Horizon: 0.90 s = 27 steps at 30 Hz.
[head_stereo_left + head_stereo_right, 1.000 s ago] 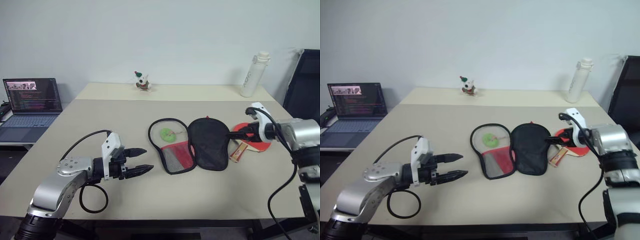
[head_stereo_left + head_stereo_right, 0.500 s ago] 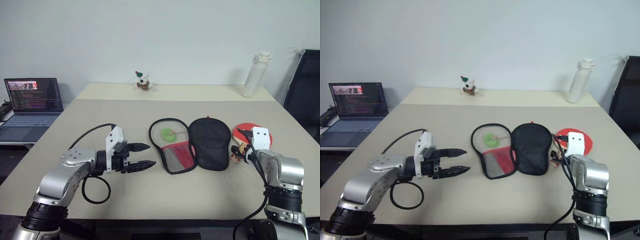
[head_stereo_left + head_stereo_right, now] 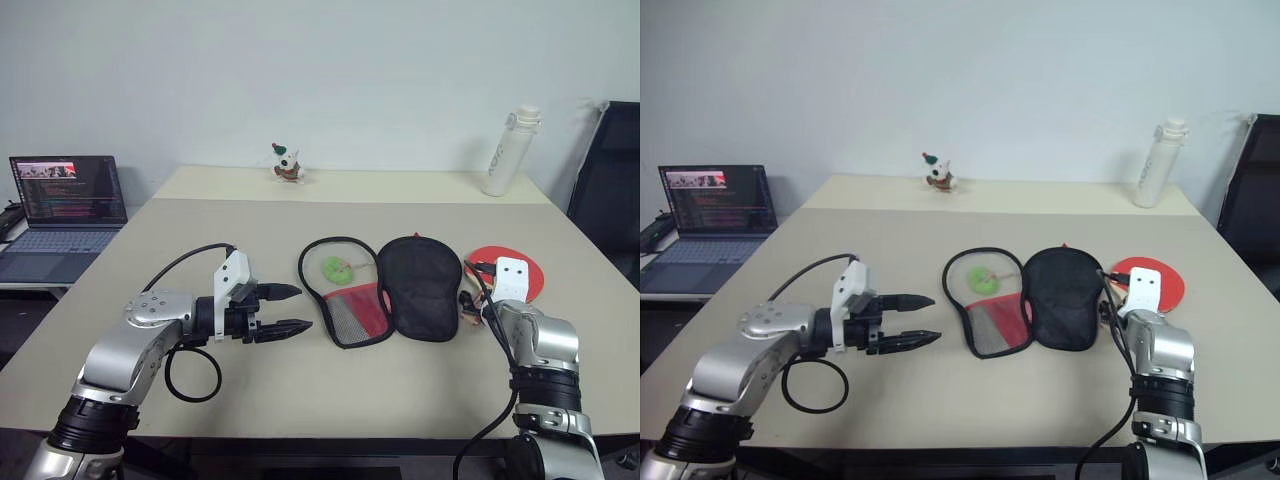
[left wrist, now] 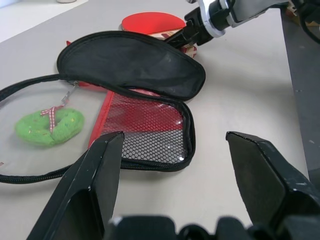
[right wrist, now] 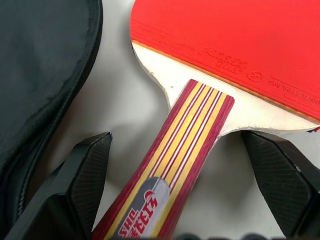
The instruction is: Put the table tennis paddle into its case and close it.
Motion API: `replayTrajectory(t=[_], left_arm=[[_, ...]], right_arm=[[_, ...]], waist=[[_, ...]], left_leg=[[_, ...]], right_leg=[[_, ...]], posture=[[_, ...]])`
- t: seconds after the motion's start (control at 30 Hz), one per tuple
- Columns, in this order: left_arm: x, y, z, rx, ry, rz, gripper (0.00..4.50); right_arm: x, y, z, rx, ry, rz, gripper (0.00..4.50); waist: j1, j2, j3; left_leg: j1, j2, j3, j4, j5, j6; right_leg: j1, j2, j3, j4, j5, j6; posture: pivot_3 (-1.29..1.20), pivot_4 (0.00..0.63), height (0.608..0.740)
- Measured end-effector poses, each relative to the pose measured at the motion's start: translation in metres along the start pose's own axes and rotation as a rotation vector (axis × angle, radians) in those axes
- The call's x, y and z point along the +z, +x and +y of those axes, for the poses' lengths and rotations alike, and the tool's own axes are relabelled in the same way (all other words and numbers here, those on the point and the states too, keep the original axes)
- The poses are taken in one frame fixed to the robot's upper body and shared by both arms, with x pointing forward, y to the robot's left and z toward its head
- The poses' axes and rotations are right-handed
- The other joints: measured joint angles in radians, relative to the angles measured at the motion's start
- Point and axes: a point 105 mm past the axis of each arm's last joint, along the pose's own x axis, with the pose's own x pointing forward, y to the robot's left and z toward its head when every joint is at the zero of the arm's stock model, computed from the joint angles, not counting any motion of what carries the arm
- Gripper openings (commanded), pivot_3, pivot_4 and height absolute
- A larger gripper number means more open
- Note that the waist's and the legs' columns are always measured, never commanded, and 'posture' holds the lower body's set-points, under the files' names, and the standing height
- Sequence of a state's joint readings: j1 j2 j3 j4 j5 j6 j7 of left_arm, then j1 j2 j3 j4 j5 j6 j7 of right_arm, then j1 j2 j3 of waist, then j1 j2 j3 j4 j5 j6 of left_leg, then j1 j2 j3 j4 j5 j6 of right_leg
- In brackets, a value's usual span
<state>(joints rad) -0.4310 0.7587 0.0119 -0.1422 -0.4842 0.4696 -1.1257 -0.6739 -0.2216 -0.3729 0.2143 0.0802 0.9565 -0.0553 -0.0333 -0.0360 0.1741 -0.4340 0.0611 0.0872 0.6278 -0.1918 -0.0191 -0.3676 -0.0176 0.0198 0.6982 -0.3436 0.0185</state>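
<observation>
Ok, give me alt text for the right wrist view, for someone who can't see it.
The right end effector, open, straddles the striped wooden handle of the red-rubber table tennis paddle, one black finger on each side and neither touching it. The paddle lies flat on the beige table, its round red face pointing away, beside the black soft zip case.

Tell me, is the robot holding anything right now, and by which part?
Nothing is held. The right gripper has its fingers open on either side of the paddle handle; the left gripper is open too.

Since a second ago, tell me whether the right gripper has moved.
Yes. The right gripper has come down beside the case and now straddles the paddle handle, open.
</observation>
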Motion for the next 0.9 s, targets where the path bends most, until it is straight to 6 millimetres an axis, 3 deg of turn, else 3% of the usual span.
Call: replayTrajectory(t=[0.03,0.13,0.37,0.47,0.6,0.77,0.9], left_arm=[[0.000,0.000,0.000,0.001,0.000,0.000,3.55],[-0.002,0.000,0.000,0.003,-0.006,0.003,3.55],[-0.008,-0.001,-0.002,0.006,-0.023,0.010,3.55],[-0.008,-0.001,-0.002,0.007,-0.022,0.010,3.55],[-0.008,-0.001,-0.001,0.014,-0.024,0.010,3.55],[-0.009,-0.002,-0.001,0.022,-0.025,0.011,3.55],[-0.009,-0.002,-0.001,0.022,-0.021,0.008,3.55]], right_arm=[[0.000,0.002,0.000,-0.004,0.002,0.000,4.43],[0.000,0.007,-0.001,-0.016,0.016,0.000,3.86],[0.004,0.012,-0.002,-0.030,0.080,0.001,1.83],[0.005,0.013,0.000,-0.027,0.088,0.001,1.24],[0.007,0.013,-0.002,-0.041,0.086,-0.015,1.09],[0.026,0.010,-0.039,-0.169,0.066,-0.093,1.09],[0.054,0.001,-0.059,-0.221,0.042,-0.195,1.09]], waist=[[0.000,0.000,0.000],[-0.001,-0.001,0.000],[0.001,-0.001,-0.001],[0.004,-0.002,-0.001],[0.006,-0.002,-0.001],[0.004,0.002,0.001],[-0.004,0.005,0.003]], left_leg=[[0.000,0.000,0.000,0.000,0.000,0.001],[0.002,0.000,-0.001,0.000,0.000,0.005],[0.003,0.000,-0.002,0.001,0.001,0.006],[0.003,-0.001,-0.002,0.001,0.001,0.006],[0.003,-0.001,-0.002,0.001,0.001,0.007],[-0.003,-0.002,0.000,-0.003,0.002,0.006],[-0.003,-0.001,0.004,-0.005,0.003,0.002]], right_leg=[[0.000,0.000,0.000,0.000,0.001,0.000],[0.002,0.000,-0.001,0.000,0.003,-0.001],[0.005,0.000,-0.002,0.000,0.004,-0.001],[0.005,-0.001,-0.002,-0.001,0.004,0.000],[0.006,-0.002,-0.002,-0.001,0.004,0.000],[-0.004,-0.002,0.000,0.000,0.004,0.000],[-0.007,0.000,0.003,-0.001,0.003,-0.001]], posture=[[0.00,0.150,0.740],[0.00,0.150,0.740],[0.00,0.150,0.740],[0.00,0.150,0.740],[0.00,0.150,0.740],[0.00,0.150,0.740],[0.00,0.150,0.740]])
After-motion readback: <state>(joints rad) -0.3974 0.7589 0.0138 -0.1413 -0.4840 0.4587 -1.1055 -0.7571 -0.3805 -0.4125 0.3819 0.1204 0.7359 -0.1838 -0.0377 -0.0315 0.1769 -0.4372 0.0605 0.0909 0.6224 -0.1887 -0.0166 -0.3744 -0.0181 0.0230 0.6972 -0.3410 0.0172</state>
